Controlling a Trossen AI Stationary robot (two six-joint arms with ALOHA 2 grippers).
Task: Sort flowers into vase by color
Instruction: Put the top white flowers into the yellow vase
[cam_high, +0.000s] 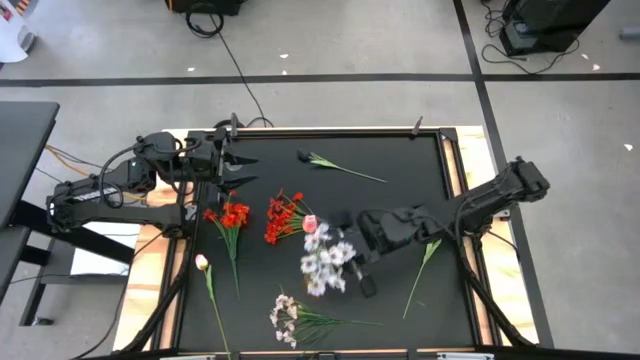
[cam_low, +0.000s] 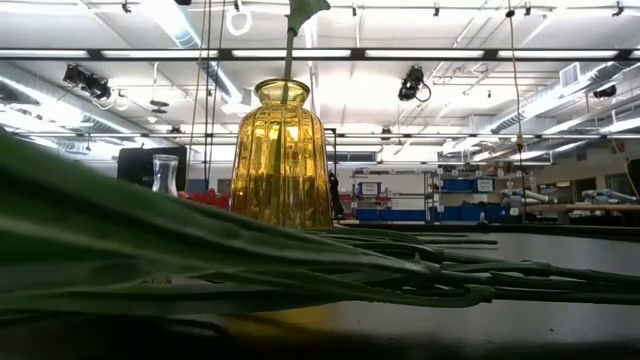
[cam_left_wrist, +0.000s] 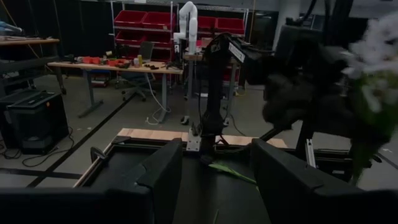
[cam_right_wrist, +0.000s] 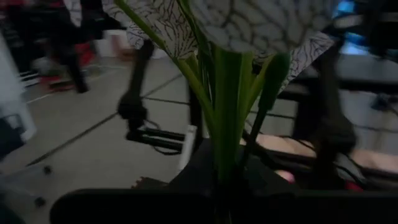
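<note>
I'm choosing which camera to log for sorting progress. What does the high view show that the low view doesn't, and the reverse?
Only the high view shows both arms: the right gripper shut on a white-lilac spray, the left gripper waiting open at the mat's edge, plus red flowers. Only the low view shows a yellow vase and a small clear vase. Both show green stems lying on the black mat.

Our count of what lies on the desk (cam_high: 400, 150)

We count two red blossom clusters (cam_high: 232, 214) (cam_high: 283, 215), two white-lilac sprays (cam_high: 326, 262) (cam_high: 285, 318), two pale pink tulip buds (cam_high: 201, 262) (cam_high: 310, 224), and two green leafy stems (cam_high: 340, 166) (cam_high: 424, 268), one with a dark flower head. In the low view we see one yellow glass vase (cam_low: 281, 158) and one small clear vase (cam_low: 166, 175) behind it.
</note>
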